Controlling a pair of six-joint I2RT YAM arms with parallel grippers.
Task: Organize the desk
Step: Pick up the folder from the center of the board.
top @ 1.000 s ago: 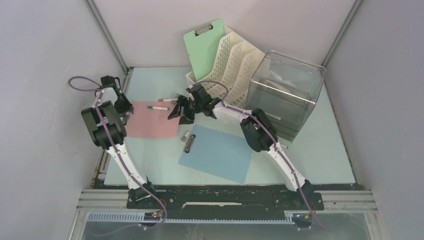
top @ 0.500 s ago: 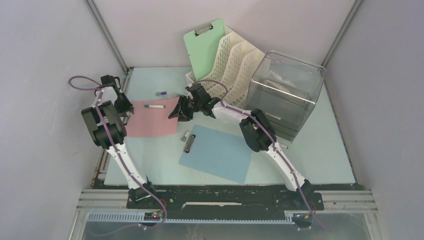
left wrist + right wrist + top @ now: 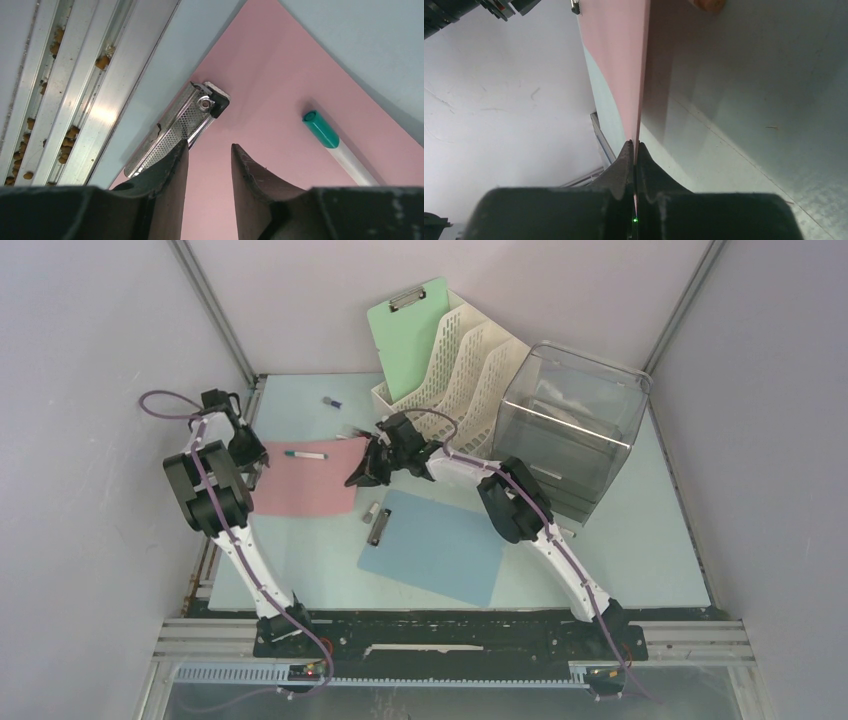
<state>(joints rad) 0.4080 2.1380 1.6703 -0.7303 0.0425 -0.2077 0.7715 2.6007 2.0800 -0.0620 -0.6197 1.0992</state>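
The desk (image 3: 640, 540) lies flat under both arms, its pale mint-blue top spreading well beyond either set of jaws. On its left part rests a pink clipboard (image 3: 305, 485) with a green-capped pen (image 3: 305, 454) on it. The right gripper (image 3: 634, 146) is clenched on the right edge of the pink clipboard, the thin board pinched between its fingertips just above the desk. The left gripper (image 3: 209, 150) hovers at the clip end of that board, jaws apart with only pink showing in the gap; its left finger overlaps the metal clip (image 3: 175, 135). A blue clipboard (image 3: 440, 550) lies nearer the arm bases.
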